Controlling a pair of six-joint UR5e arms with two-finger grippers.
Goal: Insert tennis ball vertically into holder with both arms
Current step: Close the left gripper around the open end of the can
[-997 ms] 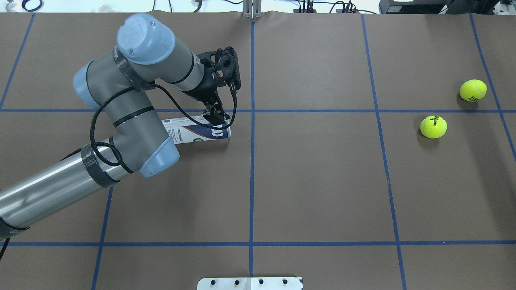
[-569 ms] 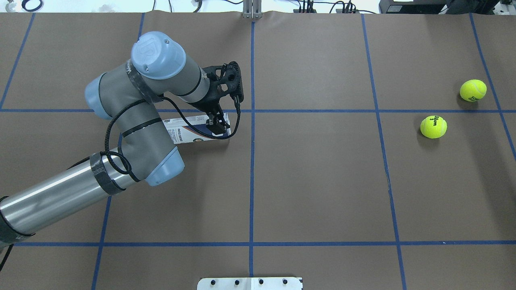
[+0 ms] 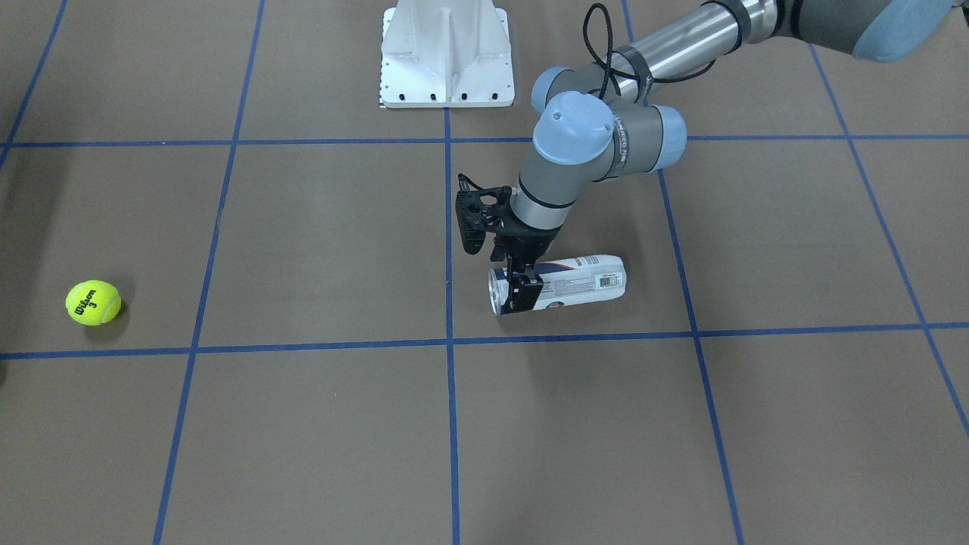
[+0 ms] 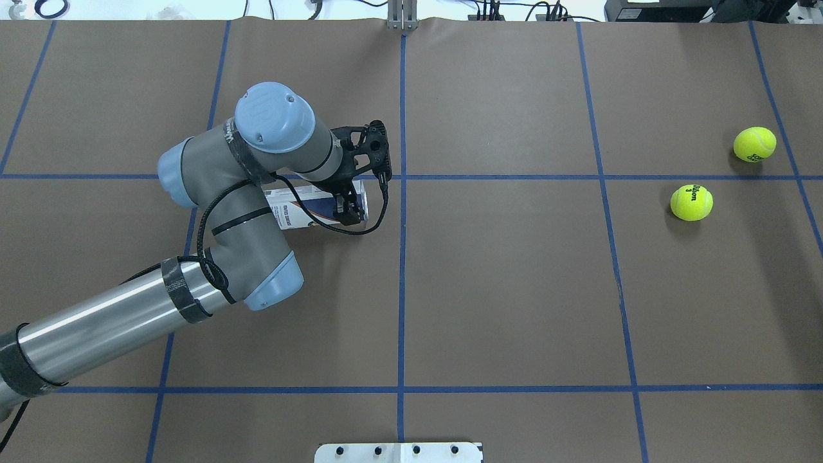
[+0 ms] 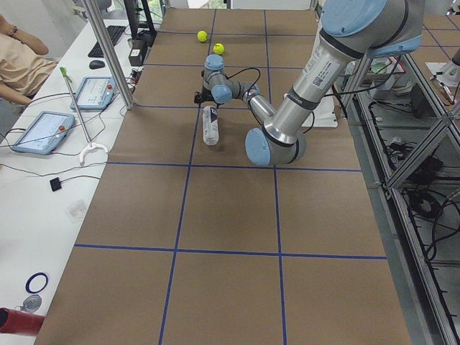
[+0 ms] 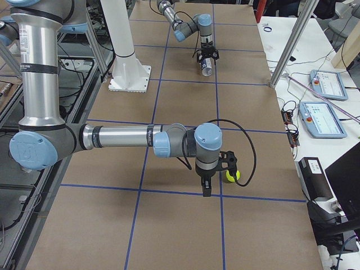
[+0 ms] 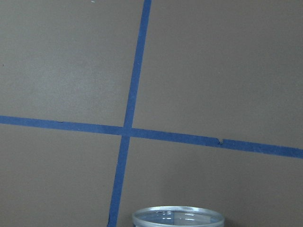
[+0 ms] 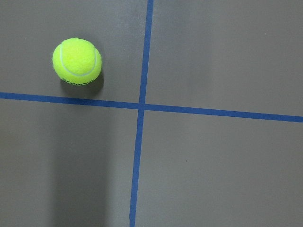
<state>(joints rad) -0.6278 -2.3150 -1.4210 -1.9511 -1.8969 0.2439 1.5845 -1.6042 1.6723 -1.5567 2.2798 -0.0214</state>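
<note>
Nearest the robot, a white bolted pedestal base [image 3: 447, 53] stands on a brown tabletop [image 4: 514, 289] marked into squares by blue tape lines [image 4: 401, 289]. From the robot's left, the left arm [image 4: 116, 321] reaches forward and bends down over a clear tennis-ball can [image 3: 583, 280]. The can lies on its side, not upright, just on the robot's side of a cross-table tape line and just left of the centre line. Its white and navy label faces up, and its metal-rimmed mouth [image 7: 177, 216] points toward the robot's right. The left pincer [image 3: 521, 299] points straight down onto the can just behind the mouth, its black fingers spread; whether they press its wall cannot be told.

The right arm [image 6: 118, 138] shows only from the camera at the table's right end, stretched out level above the tabletop, its right pincer [image 6: 206, 191] pointing down. Whether that pincer is spread or closed cannot be told.

Farther out on the robot's right, well apart from the can, the tennis ball [image 4: 691, 202] sits on the tabletop, fluorescent yellow-green with black "Wilson 3" print, touched by neither arm. A second tennis ball [image 4: 754, 144] lies near it, farther still, beyond the tape line.
</note>
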